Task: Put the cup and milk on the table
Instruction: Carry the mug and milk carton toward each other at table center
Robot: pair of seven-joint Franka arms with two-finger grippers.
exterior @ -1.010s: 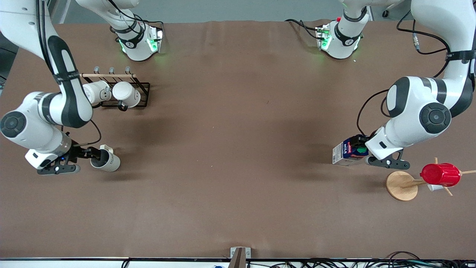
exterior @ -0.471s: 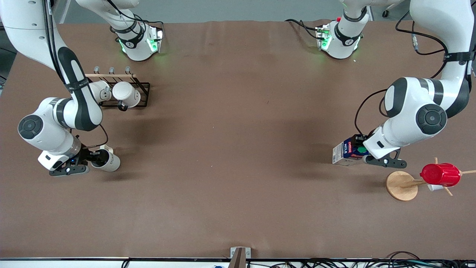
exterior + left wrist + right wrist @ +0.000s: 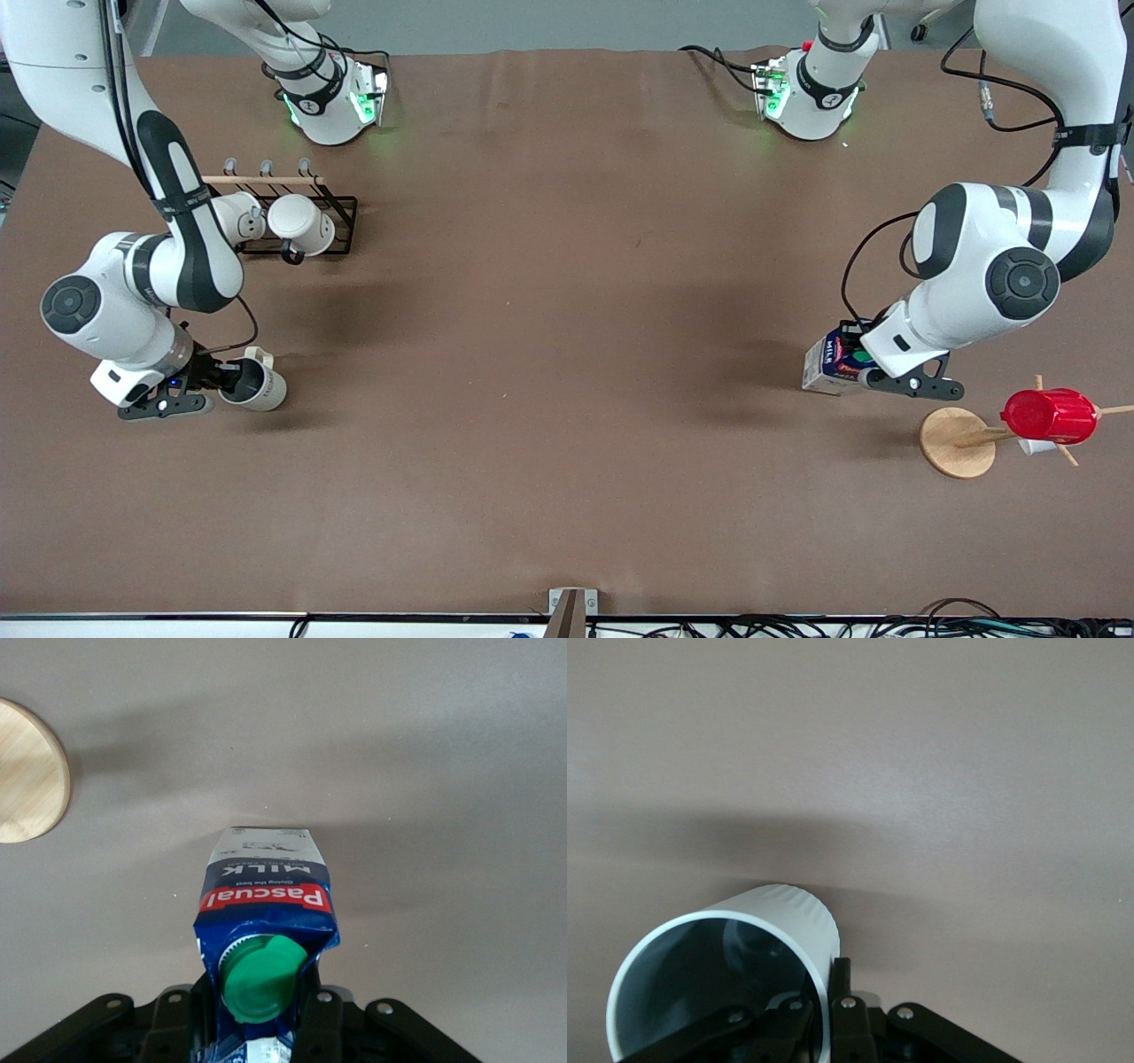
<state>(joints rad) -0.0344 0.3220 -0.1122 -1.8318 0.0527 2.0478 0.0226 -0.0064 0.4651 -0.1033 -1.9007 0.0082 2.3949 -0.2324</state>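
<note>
Right gripper (image 3: 232, 379) clamped on the rim of the cup (image 3: 257, 385), tilted, mouth toward that gripper, at the right arm's end of the table (image 3: 567, 354). Left gripper (image 3: 858, 365) pinching the gable top of the milk (image 3: 830, 361), tilted, base pointing away from that gripper, beside the wooden disc (image 3: 957, 442).

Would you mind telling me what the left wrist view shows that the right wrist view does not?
Only the left wrist view shows the milk, gripped at its gable by the left gripper, its green cap facing the camera, and the edge of a round wooden base. Only the right wrist view shows the cup, its rim pinched by the right gripper, grey inside visible. Both show the bare brown table.
</note>
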